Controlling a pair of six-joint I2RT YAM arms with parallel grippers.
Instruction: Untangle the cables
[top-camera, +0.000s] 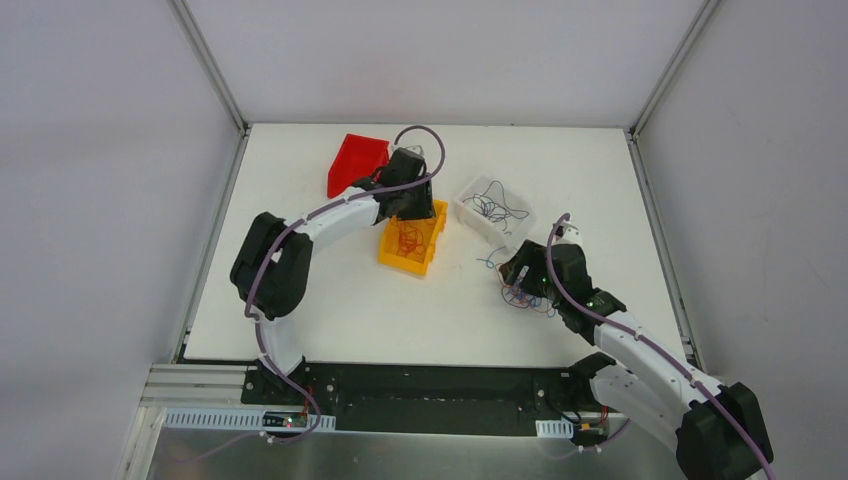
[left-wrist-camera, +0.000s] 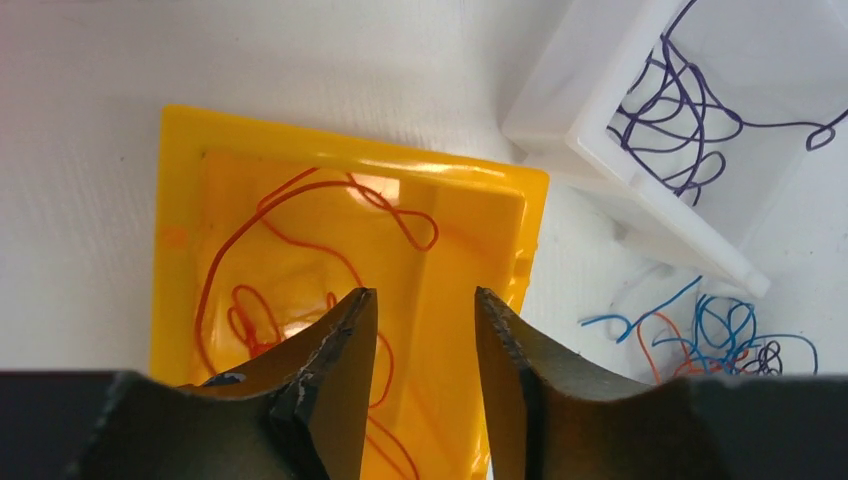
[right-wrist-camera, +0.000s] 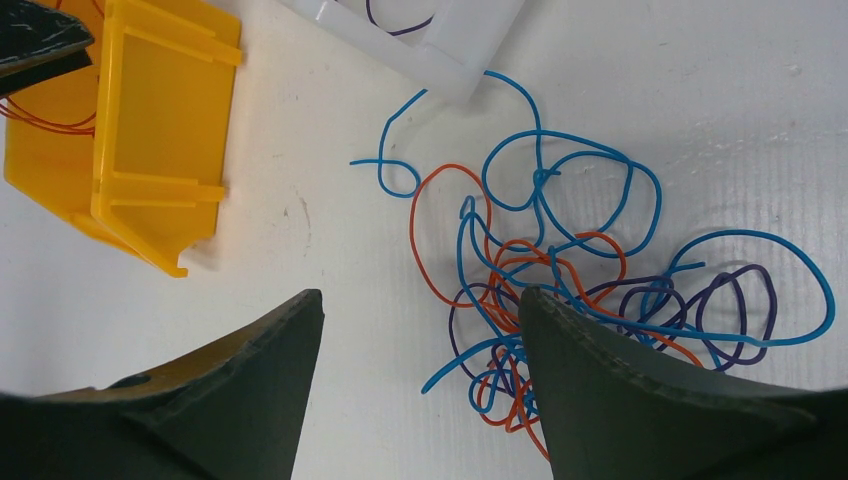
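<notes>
A tangle of blue, orange and purple cables (right-wrist-camera: 590, 280) lies on the white table; it also shows in the top view (top-camera: 520, 292) and the left wrist view (left-wrist-camera: 715, 340). My right gripper (right-wrist-camera: 420, 300) is open and empty just above the tangle's left edge. Orange cables (left-wrist-camera: 290, 260) lie in the yellow bin (left-wrist-camera: 460, 250). My left gripper (left-wrist-camera: 425, 300) is open and empty over that bin (top-camera: 428, 255). Purple cables (left-wrist-camera: 680, 120) lie in the white bin (left-wrist-camera: 610, 180).
A red bin (top-camera: 358, 163) stands behind the yellow one at the back left. The white bin (top-camera: 470, 215) stands right of the yellow bin and behind the tangle. The yellow bin's corner (right-wrist-camera: 150, 180) lies left of my right gripper.
</notes>
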